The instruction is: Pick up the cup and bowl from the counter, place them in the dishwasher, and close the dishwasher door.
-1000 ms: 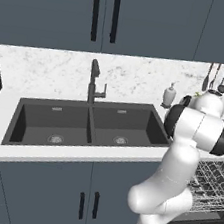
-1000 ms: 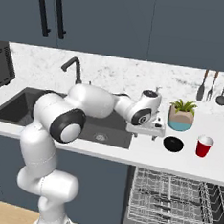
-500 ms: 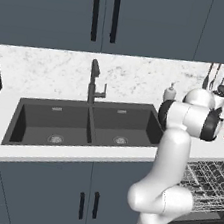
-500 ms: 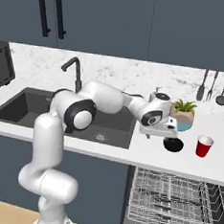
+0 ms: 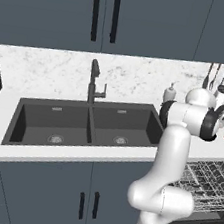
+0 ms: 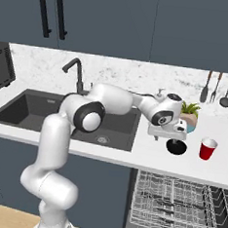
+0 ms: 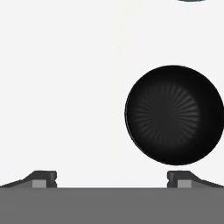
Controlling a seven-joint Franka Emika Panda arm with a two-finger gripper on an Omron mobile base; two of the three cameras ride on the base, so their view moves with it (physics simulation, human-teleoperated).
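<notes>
End effector (image 7: 112, 177) reached bowl (image 7: 174, 114).

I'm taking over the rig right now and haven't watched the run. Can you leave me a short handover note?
Gripper: open, empty, hovering over the counter just above the bowl.
Bowl: on the counter, off to one side of the fingertips in the hand view.
Cup: upright on the counter, beside the bowl.
Dishwasher: open, rack out.
Done: nothing loaded.
Left: load bowl and cup, then close the door.
</notes>
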